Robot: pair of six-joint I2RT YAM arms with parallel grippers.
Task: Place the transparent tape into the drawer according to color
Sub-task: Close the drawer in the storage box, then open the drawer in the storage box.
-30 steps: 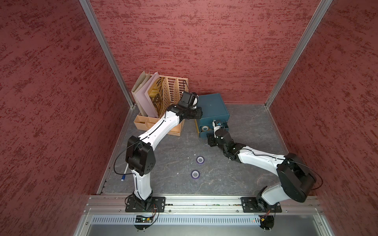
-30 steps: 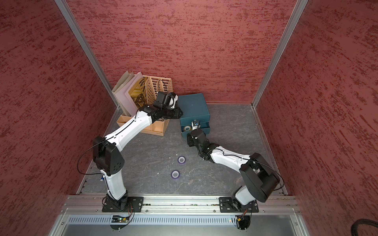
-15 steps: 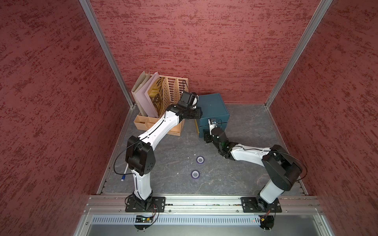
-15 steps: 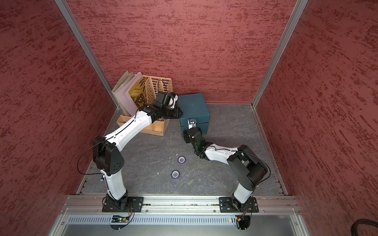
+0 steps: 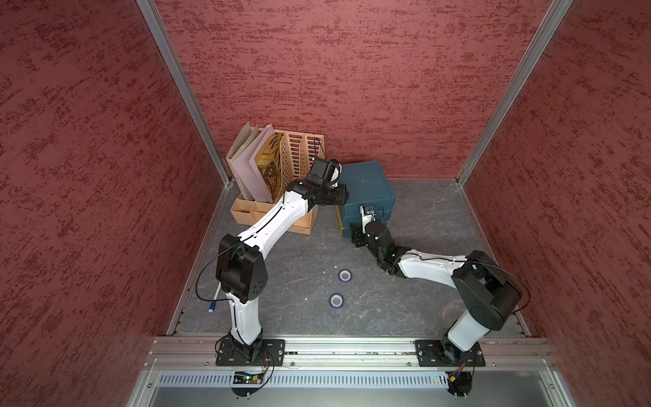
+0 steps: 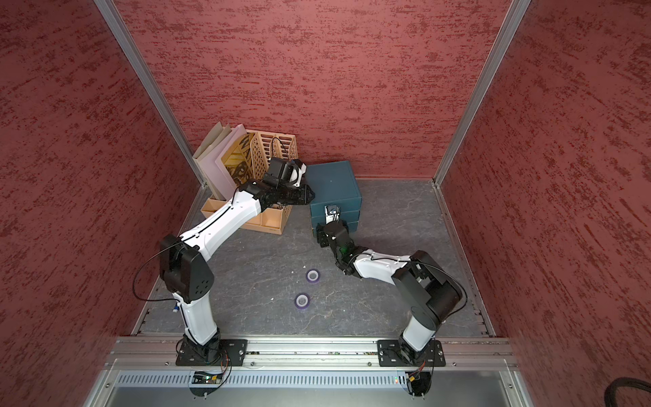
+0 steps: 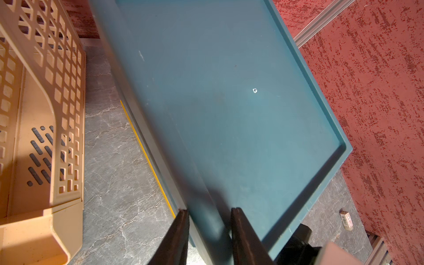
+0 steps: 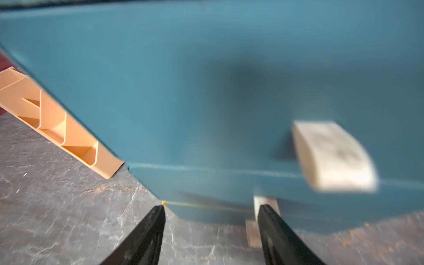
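Note:
The drawer chest (image 5: 366, 190) (image 6: 333, 186) is dark teal and stands at the back, all three drawers pushed in. My left gripper (image 5: 343, 195) (image 7: 210, 210) is shut on the rim of its top left edge, one finger outside and one on top. My right gripper (image 5: 355, 235) (image 8: 211, 208) is open, low at the bottom drawer's front. One of its fingertips (image 8: 263, 208) sits beside that drawer's small pull (image 8: 260, 200); a higher pull (image 8: 332, 156) is blurred. Two purple tape rolls (image 5: 345, 275) (image 5: 336, 301) lie flat on the floor, apart from both grippers.
A tan slotted file organizer (image 5: 281, 165) (image 7: 46, 103) with folders stands just left of the chest, under my left forearm. Red walls close three sides. A small labelled block (image 7: 346, 220) lies right of the chest. A white marker with a blue end lies by the left base.
My right gripper has shifted a little left along the chest's lower front, its jaws have widened slightly, and its elbow has swung. The left arm and both rolls have stayed put.

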